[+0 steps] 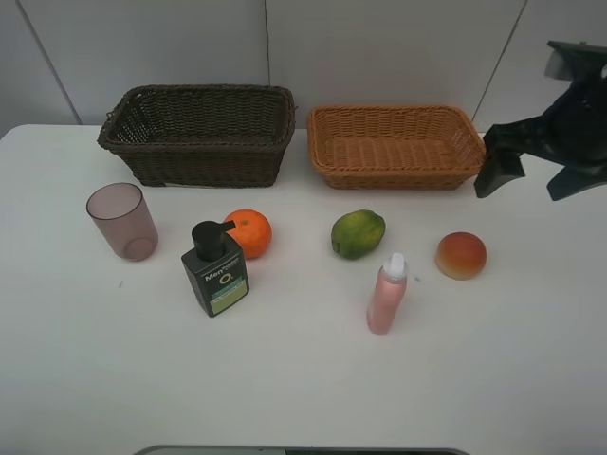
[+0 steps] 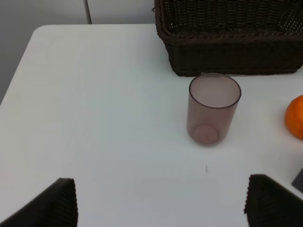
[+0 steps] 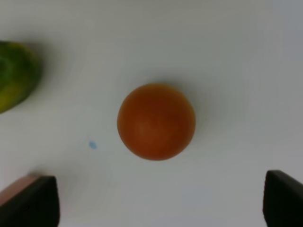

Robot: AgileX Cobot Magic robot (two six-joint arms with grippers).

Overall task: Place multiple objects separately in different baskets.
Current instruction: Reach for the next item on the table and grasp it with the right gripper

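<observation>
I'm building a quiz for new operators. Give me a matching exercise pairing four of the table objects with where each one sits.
Things:
1 pink cup
2 orange
3 peach-like fruit
4 green fruit

Places:
a farthest right of the objects
b next to the pump bottle's nozzle
c farthest left
d in front of the tan basket's left end

Pairs: 1-c, 2-b, 3-a, 4-d
</observation>
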